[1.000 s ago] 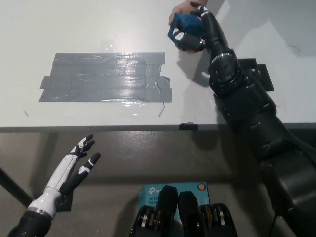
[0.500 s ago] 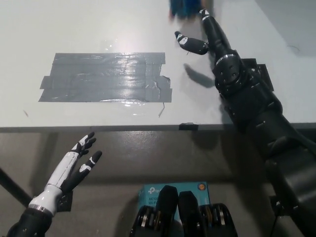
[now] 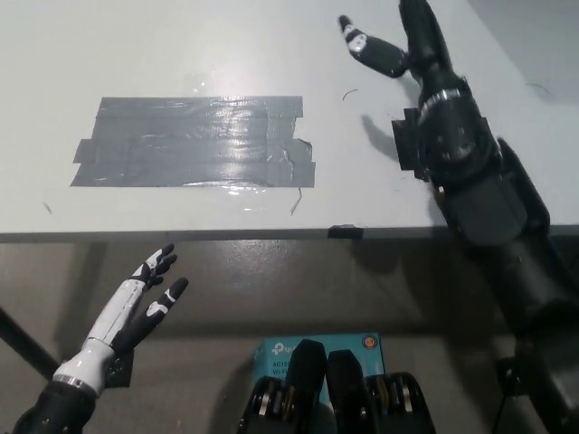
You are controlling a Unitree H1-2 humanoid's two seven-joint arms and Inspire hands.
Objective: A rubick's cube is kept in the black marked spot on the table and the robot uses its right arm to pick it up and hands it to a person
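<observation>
Right hand point(image 3: 398, 41) is up at the top edge of the head view, over the far side of the table point(image 3: 181, 36), black arm reaching in from the lower right. Fingers spread apart, nothing between them; one finger with a pale tip sticks out to the left, the rest partly cropped by the frame edge, so the full hand shape is hard to judge. Its shadow lies on the tabletop just below and left of the wrist.

Cube is nowhere in view, so can't say where it is. The taped patch point(image 3: 194, 142), dark grey and glossy, sits on the table's left-centre, well apart from the right hand, with nothing on it. Tape edges are ragged on the right side.

Left hand point(image 3: 145, 303) rests low at the lower left, below the table's near edge, fingers loosely apart, holding nothing.

A teal box point(image 3: 312, 345) shows on the floor at the bottom centre.
</observation>
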